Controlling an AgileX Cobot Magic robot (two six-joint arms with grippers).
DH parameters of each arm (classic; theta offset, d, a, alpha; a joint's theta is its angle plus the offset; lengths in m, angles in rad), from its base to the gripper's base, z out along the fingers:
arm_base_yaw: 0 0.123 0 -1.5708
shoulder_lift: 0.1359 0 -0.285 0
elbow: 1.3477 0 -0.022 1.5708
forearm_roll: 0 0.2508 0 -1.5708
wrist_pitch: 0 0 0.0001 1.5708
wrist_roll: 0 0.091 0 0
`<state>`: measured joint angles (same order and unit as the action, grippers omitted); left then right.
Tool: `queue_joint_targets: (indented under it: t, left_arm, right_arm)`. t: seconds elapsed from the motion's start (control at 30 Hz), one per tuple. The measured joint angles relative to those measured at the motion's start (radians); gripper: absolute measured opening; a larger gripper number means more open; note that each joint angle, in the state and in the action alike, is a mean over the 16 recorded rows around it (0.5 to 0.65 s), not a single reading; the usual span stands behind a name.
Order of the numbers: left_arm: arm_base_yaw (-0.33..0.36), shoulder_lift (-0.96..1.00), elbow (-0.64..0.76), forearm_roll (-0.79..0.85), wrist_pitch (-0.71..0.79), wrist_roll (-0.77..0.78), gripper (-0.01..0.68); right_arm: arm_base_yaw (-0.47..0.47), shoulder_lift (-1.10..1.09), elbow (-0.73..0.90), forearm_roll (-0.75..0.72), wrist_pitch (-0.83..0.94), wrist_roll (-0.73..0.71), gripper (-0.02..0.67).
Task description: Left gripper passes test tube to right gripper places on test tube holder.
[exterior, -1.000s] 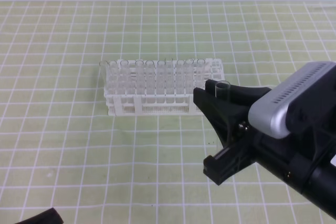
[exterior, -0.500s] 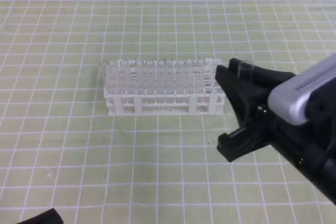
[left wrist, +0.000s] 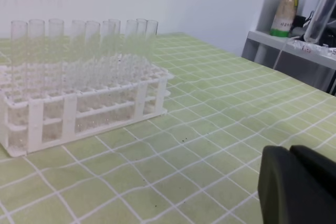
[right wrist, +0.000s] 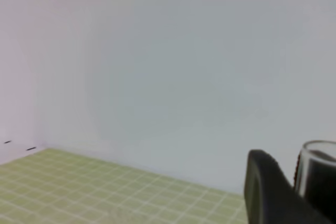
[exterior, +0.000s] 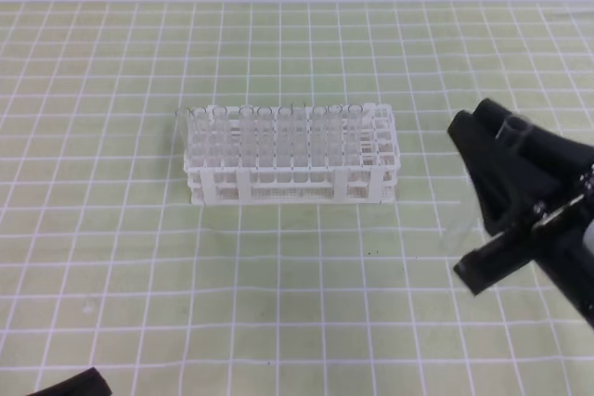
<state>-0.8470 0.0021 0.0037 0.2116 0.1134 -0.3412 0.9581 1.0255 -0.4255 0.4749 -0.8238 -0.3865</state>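
Observation:
The test tube holder (exterior: 288,157) is a white lattice rack in the middle of the mat, with several clear tubes standing upright in it; it also shows in the left wrist view (left wrist: 79,103). To the right of the rack and clear of it, my right gripper (exterior: 506,134) is shut on the test tube (exterior: 513,123), whose open rim shows between the black fingers. In the right wrist view the tube's rim (right wrist: 319,171) stands beside one finger (right wrist: 262,192). My left gripper (left wrist: 292,182) sits low at the near edge, its two black fingers together with nothing between them.
A green mat with a white grid (exterior: 139,257) covers the table, and a white wall runs along the back. A black piece of the left arm (exterior: 72,385) pokes in at the bottom left. A shelf with a bag (left wrist: 286,9) stands beyond the table's right side.
My right gripper has carried the test tube to the right, from in front of the rack's right end to a spot well clear of it. The rack has not moved.

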Motion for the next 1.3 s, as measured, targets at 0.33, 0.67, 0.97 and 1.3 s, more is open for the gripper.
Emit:
queue_joint_targets:
  t: [0.33, 0.67, 0.97, 1.3]
  left_arm:
    - [0.000, 0.000, -0.001, 0.000, 0.002, 0.000, 0.000]
    - [0.000, 0.003, 0.006, 0.002, -0.002, 0.000, 0.000]
    - [0.000, 0.004, 0.009, 0.003, 0.004, 0.000, 0.000]
    - [0.000, 0.002, 0.004, 0.002, 0.015, 0.000, 0.000]
  right_arm:
    - [-0.212, -0.001, -0.005, -0.139, 0.115, 0.123, 0.009]
    - [-0.296, 0.039, -0.109, -0.304, 0.204, 0.194, 0.009]
    - [-0.399, 0.145, -0.155, -0.547, 0.108, 0.424, 0.009]
    - [-0.447, 0.325, -0.251, -0.595, 0.013, 0.489, 0.009]
